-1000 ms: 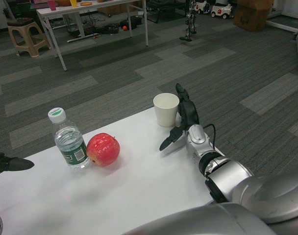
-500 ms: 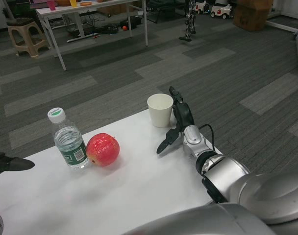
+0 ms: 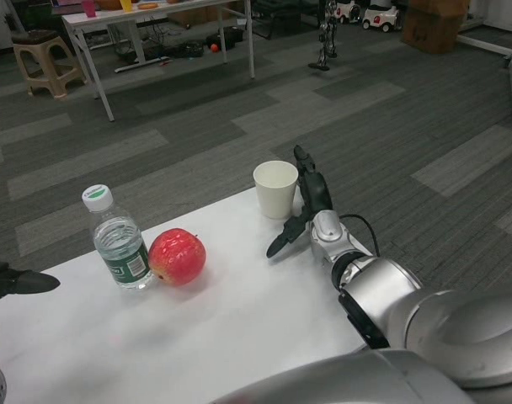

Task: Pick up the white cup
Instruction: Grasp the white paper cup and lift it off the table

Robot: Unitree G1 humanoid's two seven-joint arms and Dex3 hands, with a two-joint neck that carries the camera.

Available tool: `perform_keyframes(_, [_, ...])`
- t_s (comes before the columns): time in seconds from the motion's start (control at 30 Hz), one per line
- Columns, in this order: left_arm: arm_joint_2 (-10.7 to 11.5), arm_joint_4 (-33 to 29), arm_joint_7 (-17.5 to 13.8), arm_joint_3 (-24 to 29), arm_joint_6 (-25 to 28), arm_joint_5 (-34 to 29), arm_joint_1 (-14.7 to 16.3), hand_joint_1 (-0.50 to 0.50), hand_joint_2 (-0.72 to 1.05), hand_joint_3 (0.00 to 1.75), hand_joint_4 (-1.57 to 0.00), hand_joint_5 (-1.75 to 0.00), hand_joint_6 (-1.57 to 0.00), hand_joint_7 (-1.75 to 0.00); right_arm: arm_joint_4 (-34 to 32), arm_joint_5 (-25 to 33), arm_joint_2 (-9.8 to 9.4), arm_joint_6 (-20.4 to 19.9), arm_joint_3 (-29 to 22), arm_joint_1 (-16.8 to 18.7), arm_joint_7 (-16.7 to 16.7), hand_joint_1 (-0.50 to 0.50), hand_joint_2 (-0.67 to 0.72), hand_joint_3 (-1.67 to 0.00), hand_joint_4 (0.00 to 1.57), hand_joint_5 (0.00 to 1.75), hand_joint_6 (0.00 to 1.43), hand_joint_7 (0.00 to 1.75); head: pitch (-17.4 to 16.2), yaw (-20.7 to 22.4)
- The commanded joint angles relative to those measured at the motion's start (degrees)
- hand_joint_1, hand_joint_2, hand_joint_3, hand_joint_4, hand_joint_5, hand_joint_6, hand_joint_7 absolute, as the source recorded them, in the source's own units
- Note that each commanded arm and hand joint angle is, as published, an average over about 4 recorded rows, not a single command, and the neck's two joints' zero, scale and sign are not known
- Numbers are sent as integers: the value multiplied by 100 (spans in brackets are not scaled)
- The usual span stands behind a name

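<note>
The white cup (image 3: 275, 188) stands upright near the far edge of the white table (image 3: 197, 320). My right hand (image 3: 306, 204) is right beside it on its right side, fingers spread and reaching up past the rim, thumb pointing down-left in front of the cup. The fingers are close against the cup's side but do not wrap it; whether they touch it I cannot tell. My left hand (image 3: 16, 280) waits at the far left edge of the picture, low over the table, only partly in view.
A red apple (image 3: 177, 257) and a clear water bottle (image 3: 117, 242) with a white cap stand side by side left of the cup. The table's far edge runs just behind the cup. Beyond it lie grey carpet, another table and a stool.
My right hand has moved left and slightly away from me, staying beside the cup. The cup stands a little further left than a second ago. My left hand has not moved.
</note>
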Motion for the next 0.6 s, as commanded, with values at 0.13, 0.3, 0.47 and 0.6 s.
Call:
perform_keyframes(0.13, [7,79,-21,29,-13,45,-72,-50,-55,9,0,-62,0,0,236,19,-139,35,-110,-490,-69,-46,66,0,0,0,0,0,7,-18])
perform_keyframes(0.3, [-34,136,-23,25,-13,45,-85,-50,-55,9,0,-62,0,0,474,13,-154,74,-123,-765,-69,-46,66,0,0,0,0,0,9,-34])
perform_keyframes(0.47, [-89,172,-58,25,-24,45,-94,-50,-55,9,0,-62,0,0,867,2,-110,133,-118,-1028,-148,-46,66,0,0,0,0,0,18,-56])
perform_keyframes(0.6, [-102,172,-65,25,-46,45,-94,-50,-55,9,0,-62,0,0,1063,-1,-99,171,-118,-1156,-256,-46,66,0,0,0,0,0,26,-72])
